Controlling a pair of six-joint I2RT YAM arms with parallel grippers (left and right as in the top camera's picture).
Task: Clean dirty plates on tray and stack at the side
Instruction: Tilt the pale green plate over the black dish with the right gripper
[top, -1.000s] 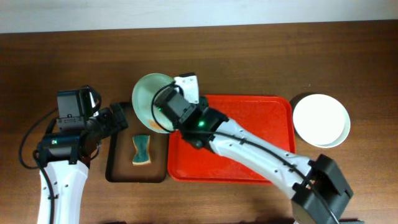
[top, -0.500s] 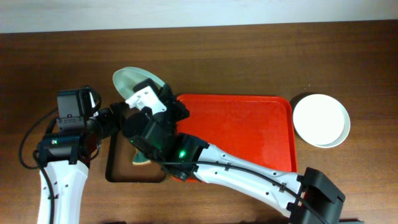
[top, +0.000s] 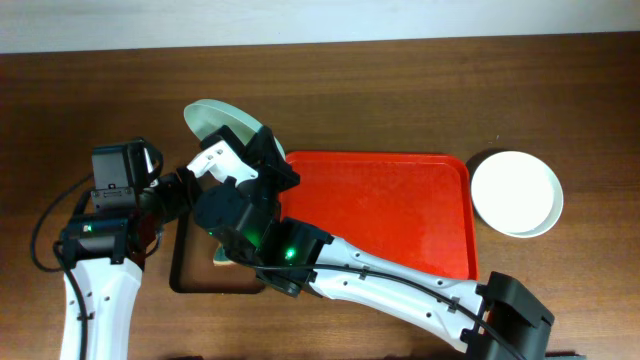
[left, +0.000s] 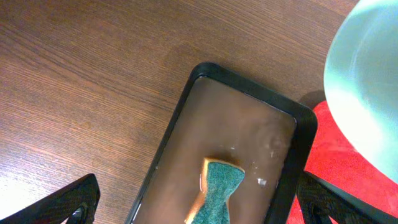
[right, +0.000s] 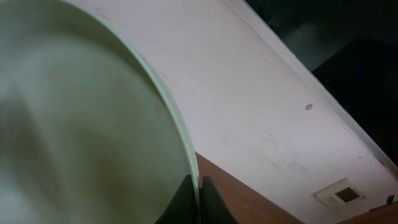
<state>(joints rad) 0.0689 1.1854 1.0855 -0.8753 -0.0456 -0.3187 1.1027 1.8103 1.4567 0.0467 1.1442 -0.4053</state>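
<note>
Green plate (top: 215, 119) hangs tilted above the desk (top: 400, 80), left of the red tray (top: 400, 220), its rim pinched in the right pincer (right: 198, 200). Left pincer (left: 199, 205) hovers spread wide over the sponge (left: 217, 190).

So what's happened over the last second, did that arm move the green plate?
Yes. The right claw, shut on the pale green plate, carried it a little left and back, to beyond the black tray's far edge. The left claw, the sponge and the white plate stayed put.
</note>
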